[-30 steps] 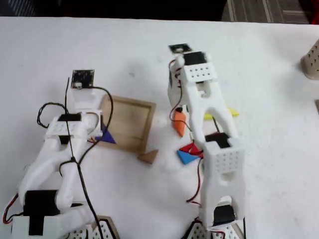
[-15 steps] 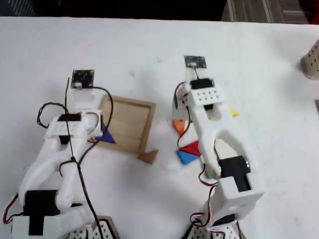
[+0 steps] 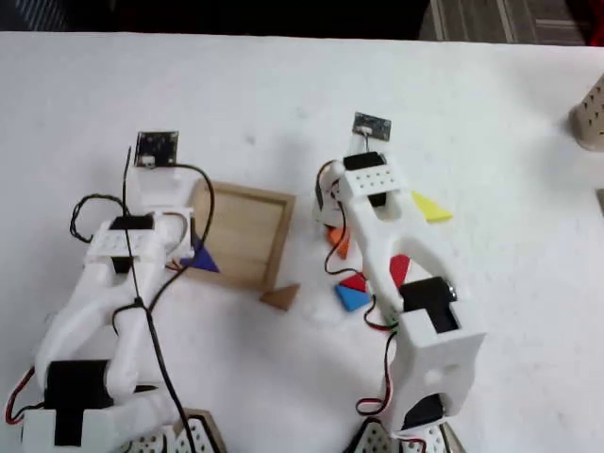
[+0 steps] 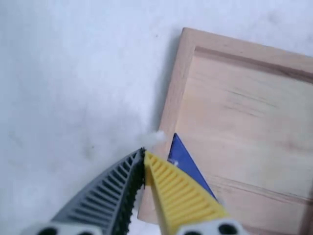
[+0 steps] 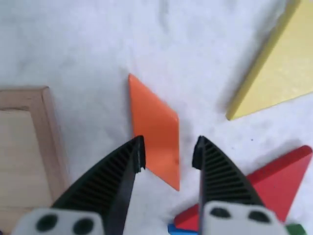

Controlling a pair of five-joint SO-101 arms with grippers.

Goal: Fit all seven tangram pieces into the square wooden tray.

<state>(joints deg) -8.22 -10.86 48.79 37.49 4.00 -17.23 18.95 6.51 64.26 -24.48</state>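
Note:
The square wooden tray lies left of centre, its rim bare wood. A dark blue triangle rests across the tray's near-left rim. My left gripper is shut, its tips touching the table just outside the rim beside that triangle. My right gripper is open, one finger on each side of the orange parallelogram, which lies flat right of the tray. Close by lie a yellow triangle, a red triangle, a light blue triangle and a brown triangle.
The right arm's body covers part of the red pieces. The tray's corner is close to the right gripper. A perforated beige object stands at the far right edge. Open white table lies beyond both arms.
The right arm has swung and drawn back, bringing its open gripper down around the orange parallelogram and uncovering the yellow triangle. The left arm and the blue triangle have not moved.

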